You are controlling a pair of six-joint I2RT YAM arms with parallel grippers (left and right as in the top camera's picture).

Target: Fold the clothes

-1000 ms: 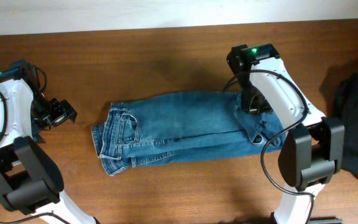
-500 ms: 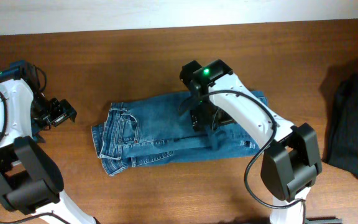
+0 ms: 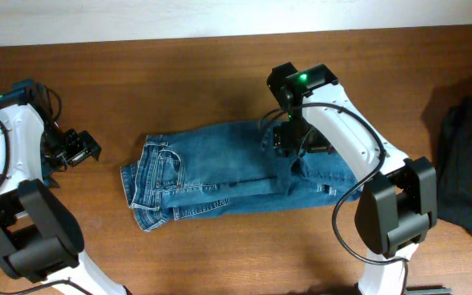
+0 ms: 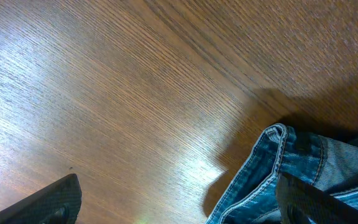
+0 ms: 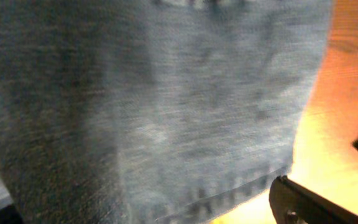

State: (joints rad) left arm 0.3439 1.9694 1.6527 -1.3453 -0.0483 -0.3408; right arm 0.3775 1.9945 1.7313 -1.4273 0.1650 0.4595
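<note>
The pair of medium-blue denim jeans (image 3: 211, 168) is lying across the middle of the brown wooden table (image 3: 179, 74), with its waistband and back pockets towards the left of the frame and its legs running to the right. The right gripper (image 3: 289, 141) is sitting low over the legs right of centre, where the denim is bunching. In its wrist view faded denim with a stitched hem is filling nearly the whole frame, and its jaws are standing apart. The left gripper (image 3: 79, 147) is hanging at the left of the frame, apart from the waistband, with its jaws spread wide on nothing.

The step in hand looks like doubling the leg ends over towards the waistband. The next move probably calls for laying the hem flat and square on the seat.

No basket or box is showing. A dark cloth heap (image 3: 469, 164) is resting at the right edge.
</note>
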